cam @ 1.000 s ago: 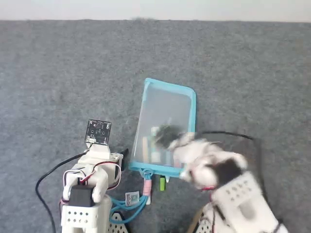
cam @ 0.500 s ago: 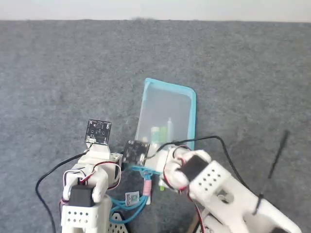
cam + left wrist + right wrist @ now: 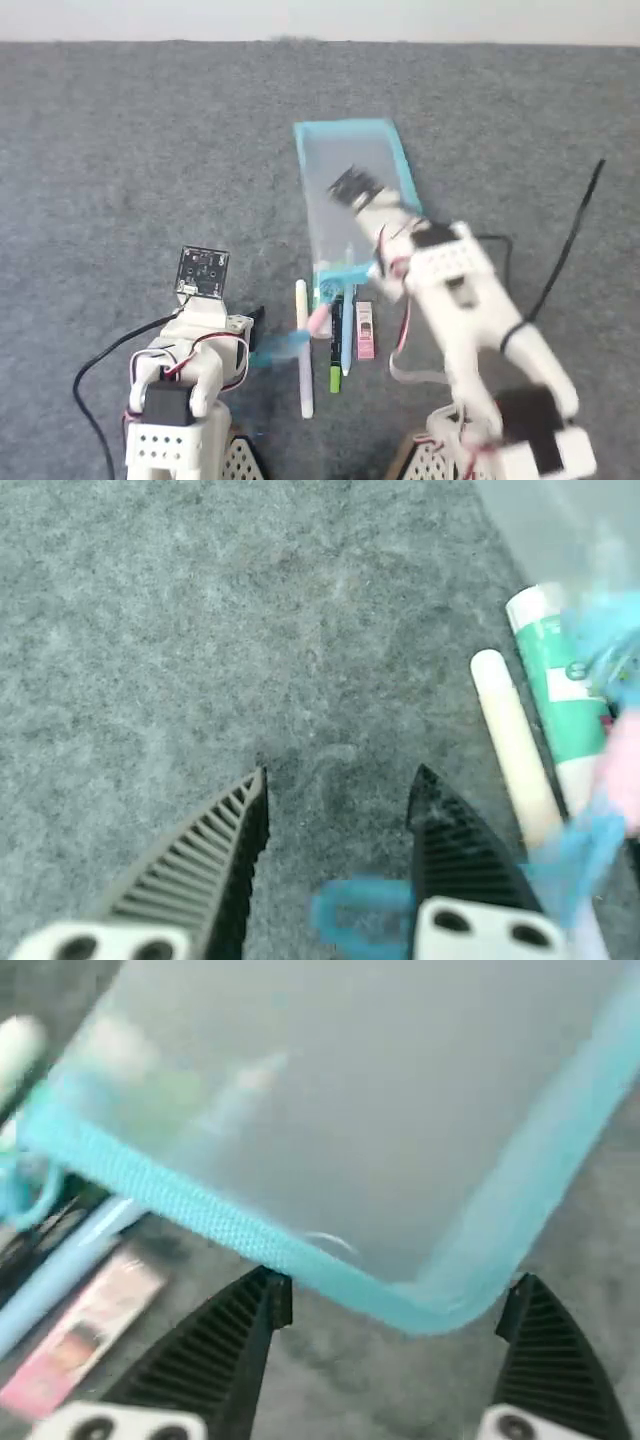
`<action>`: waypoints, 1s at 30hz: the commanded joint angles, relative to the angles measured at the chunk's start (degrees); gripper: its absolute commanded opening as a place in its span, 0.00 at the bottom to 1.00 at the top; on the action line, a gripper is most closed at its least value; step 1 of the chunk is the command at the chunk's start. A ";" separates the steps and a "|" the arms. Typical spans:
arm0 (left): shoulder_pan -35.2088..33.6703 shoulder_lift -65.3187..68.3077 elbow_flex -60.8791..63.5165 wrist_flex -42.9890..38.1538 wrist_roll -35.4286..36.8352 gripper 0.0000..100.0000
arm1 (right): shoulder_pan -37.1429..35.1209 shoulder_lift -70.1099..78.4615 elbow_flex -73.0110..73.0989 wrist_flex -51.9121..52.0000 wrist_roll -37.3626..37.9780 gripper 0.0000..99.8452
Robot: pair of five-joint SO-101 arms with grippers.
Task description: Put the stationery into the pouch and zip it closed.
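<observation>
One clear pouch (image 3: pixel 345 165) (turquoise trim)

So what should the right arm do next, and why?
Probably lower the open right end effector and close on the pouch edge to steady it: a corner sits between its jaws, while the white pen and pink eraser lie outside.

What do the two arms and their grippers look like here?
The left arm and right arm are white plastic shells with black motors and red and black wires. Each wrist carries a small black circuit board. The left gripper and right gripper have black, ridged, pointed fingers on white mounts.
</observation>
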 commanded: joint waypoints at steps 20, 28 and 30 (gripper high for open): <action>0.26 -1.23 -0.40 0.18 0.70 0.22 | -21.41 -6.55 -12.84 12.79 -57.05 0.33; 0.26 -1.23 -0.40 0.18 0.70 0.22 | -22.73 4.53 -12.92 7.78 -69.01 0.33; 0.26 -1.23 -0.40 0.18 0.70 0.22 | -23.25 5.58 -13.27 7.78 -69.54 0.33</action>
